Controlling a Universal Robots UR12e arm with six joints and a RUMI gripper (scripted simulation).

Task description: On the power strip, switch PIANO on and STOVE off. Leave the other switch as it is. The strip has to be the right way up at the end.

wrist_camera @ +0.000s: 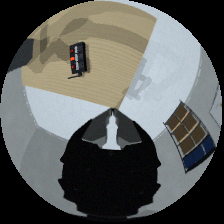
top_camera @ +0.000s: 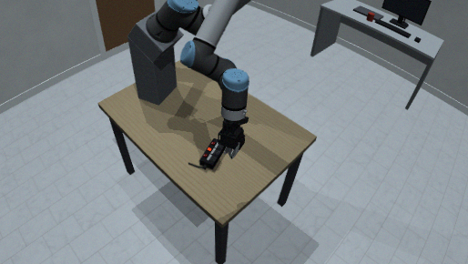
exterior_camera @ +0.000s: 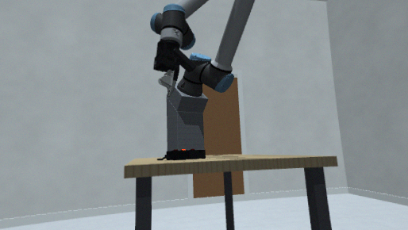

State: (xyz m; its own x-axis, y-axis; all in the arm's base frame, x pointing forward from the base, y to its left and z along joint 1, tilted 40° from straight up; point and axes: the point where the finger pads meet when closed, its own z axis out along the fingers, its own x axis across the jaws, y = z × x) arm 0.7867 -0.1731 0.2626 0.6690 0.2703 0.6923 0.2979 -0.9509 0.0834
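High above the surface (exterior_camera: 230, 162), the claw (wrist_camera: 112, 131) is pressed together on nothing; descending off-line toward the power strip (wrist_camera: 77, 56) at 11 o'clock risks tripping the wrong switch.

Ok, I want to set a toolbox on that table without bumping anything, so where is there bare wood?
Bare wood shows on the wooden table between the black power strip and the near corner, and along the right edge. The back corner is crowded by the grey arm pedestal. The shut pincer hangs high above the strip.
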